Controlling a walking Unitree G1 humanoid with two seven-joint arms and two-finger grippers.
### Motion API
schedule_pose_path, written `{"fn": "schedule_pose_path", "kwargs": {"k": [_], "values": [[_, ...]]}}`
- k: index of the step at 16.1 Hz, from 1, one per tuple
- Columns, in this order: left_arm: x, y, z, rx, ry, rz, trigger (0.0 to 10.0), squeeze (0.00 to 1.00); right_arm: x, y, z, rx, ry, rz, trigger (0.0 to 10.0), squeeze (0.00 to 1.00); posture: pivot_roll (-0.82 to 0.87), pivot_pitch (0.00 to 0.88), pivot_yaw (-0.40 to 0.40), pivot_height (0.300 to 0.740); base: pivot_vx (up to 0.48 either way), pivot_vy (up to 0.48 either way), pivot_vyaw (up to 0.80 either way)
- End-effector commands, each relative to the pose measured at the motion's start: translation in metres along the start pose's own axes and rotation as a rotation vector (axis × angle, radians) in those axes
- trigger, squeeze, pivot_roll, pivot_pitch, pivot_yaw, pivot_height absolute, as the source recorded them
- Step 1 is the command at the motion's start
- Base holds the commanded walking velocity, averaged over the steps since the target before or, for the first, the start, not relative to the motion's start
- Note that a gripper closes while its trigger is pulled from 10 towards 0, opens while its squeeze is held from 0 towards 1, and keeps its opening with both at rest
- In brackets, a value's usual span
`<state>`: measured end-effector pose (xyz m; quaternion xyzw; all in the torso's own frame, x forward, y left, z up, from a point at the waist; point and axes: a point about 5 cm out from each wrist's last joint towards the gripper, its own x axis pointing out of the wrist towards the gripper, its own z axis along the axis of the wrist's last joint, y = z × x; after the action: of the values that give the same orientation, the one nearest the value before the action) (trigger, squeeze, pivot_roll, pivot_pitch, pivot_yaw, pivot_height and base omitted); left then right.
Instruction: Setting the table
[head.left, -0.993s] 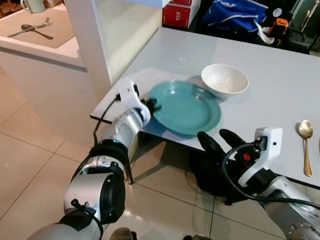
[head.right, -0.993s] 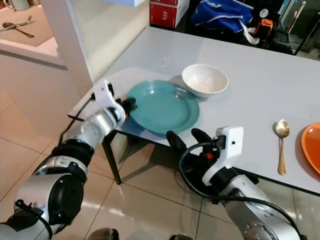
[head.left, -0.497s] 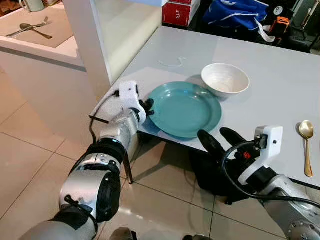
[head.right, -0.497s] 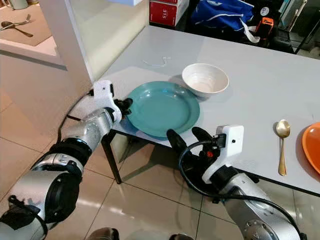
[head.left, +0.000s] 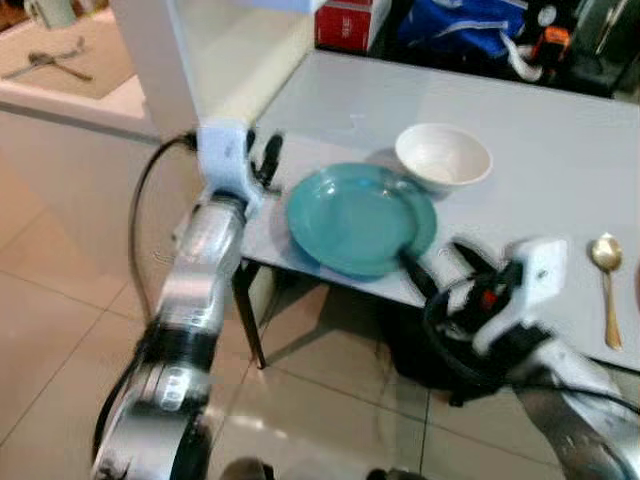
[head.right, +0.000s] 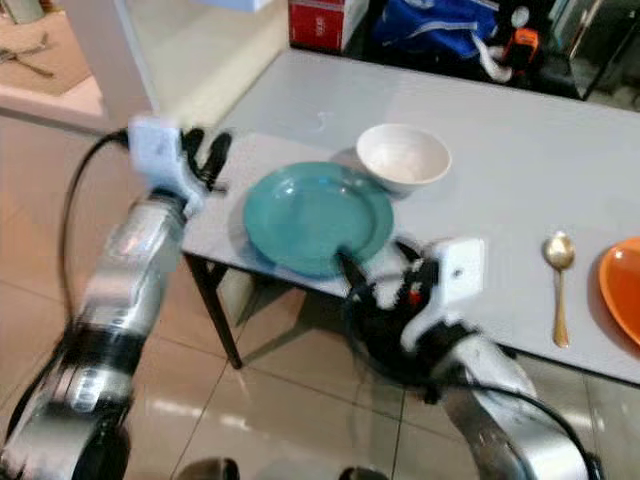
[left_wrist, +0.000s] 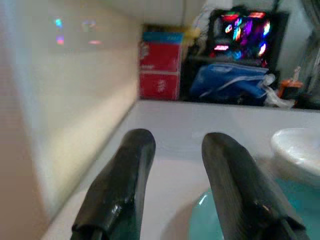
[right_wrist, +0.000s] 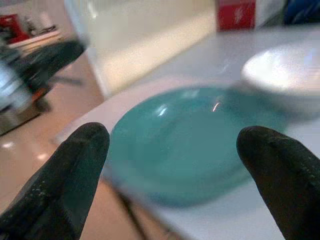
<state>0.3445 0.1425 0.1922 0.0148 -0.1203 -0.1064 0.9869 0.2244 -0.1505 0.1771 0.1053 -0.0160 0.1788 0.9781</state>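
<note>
Tiled floor (head.left: 60, 330), pale grey worktop (head.left: 560, 150) with clutter behind it: a red box (head.left: 350, 22) and a blue bag (head.left: 470, 25), both cut off at the top edge. Head views are motion-blurred. Teal plate (head.left: 360, 218) sits at the worktop's near edge, its rim slightly overhanging; white bowl (head.left: 443, 156) just beside it on the far side. Gold spoon (head.left: 607, 285) lies well apart to the right; in the right eye view an orange plate (head.right: 622, 290) is cut off at the frame edge. Left pincer (head.left: 262, 160) is raised above the worktop corner, apart from the teal plate. Right pincer (head.left: 440, 265) is held above worktop height, just short of the plate's near right side.

Left wrist view: fingers (left_wrist: 125, 185) parted with nothing between them, teal rim beyond.

Right wrist view: fingers (right_wrist: 75, 170) spread wide, released, plate and bowl beyond them, soft-focus.
</note>
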Motion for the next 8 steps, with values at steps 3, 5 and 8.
{"fn": "schedule_pose_path", "kwargs": {"k": [3, 5, 8], "values": [[-0.021, -0.004, 0.018, 0.123, -0.067, -0.035, 10.0, 0.00, 0.006, -0.011, 0.005, 0.043, -0.090, -0.161, 10.0, 0.00, 0.02, 0.069, -0.001, 0.740, 0.000, 0.420, -0.15], [-0.033, -0.005, 0.020, 0.170, -0.042, -0.029, 10.0, 0.00, 0.013, -0.011, 0.002, 0.040, -0.085, -0.182, 10.0, 0.00, 0.03, 0.068, -0.002, 0.740, 0.000, 0.480, -0.36], [-0.037, -0.008, 0.031, 0.147, -0.044, 0.013, 10.0, 0.00, 0.020, -0.009, 0.001, 0.025, -0.112, -0.197, 10.0, 0.00, 0.03, 0.055, 0.004, 0.740, 0.000, 0.480, -0.27]]}}
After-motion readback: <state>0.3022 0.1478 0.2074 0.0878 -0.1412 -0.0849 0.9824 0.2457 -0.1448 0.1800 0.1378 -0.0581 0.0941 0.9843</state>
